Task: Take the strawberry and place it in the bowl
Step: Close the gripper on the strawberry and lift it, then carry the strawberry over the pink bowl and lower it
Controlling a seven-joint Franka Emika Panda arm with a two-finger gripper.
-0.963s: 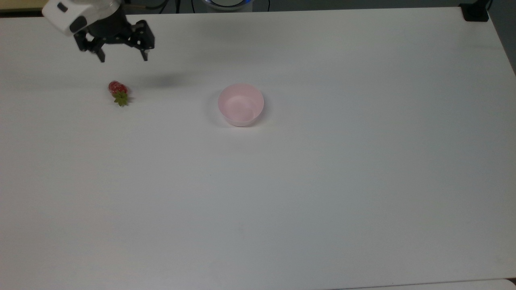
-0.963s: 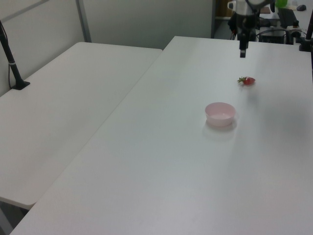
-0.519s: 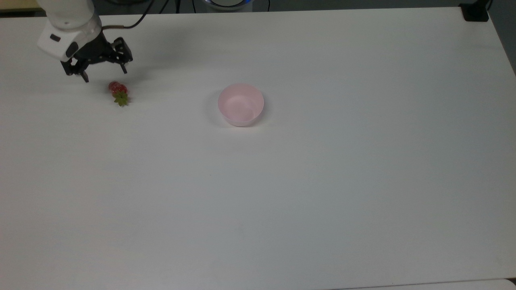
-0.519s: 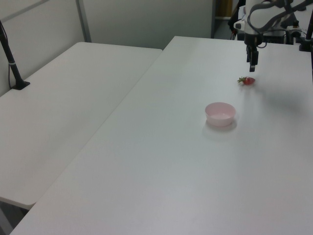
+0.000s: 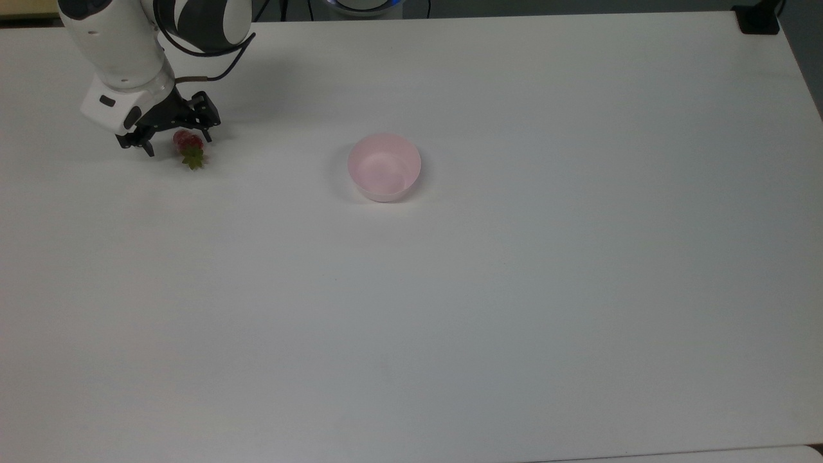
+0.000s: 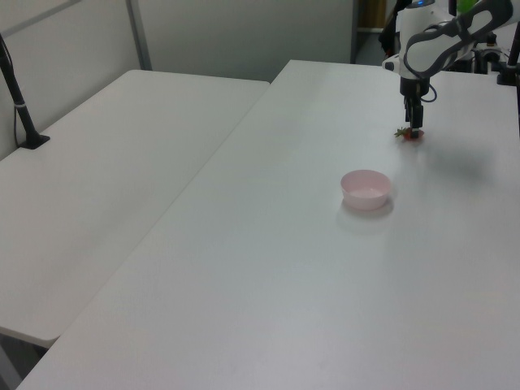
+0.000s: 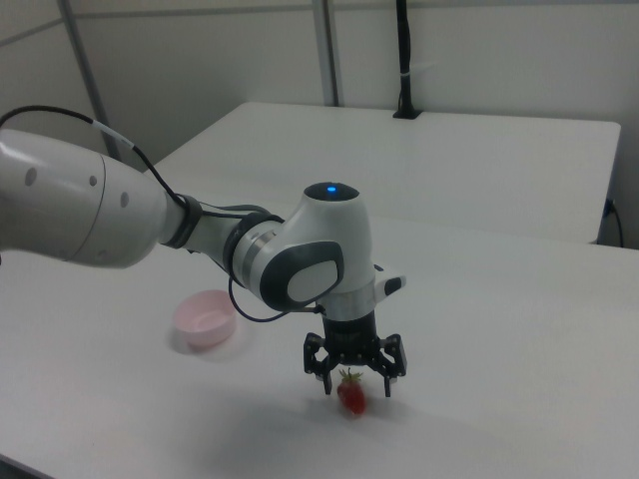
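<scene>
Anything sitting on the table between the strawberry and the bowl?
Nothing: in the top view the table between the strawberry and the bowl is bare.

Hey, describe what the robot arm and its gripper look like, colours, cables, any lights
The arm has glossy white rounded shells with dark grey bands at the joints. A thin black cable loops along it toward the wrist. A small blue light glows on top of the wrist housing. The gripper is black, with an open linkage frame and two short fingers.

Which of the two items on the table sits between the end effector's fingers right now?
The small red strawberry with the green leafy cap, flanked by the open end effector. The round pale pink bowl stands apart, further toward the top view's right.
</scene>
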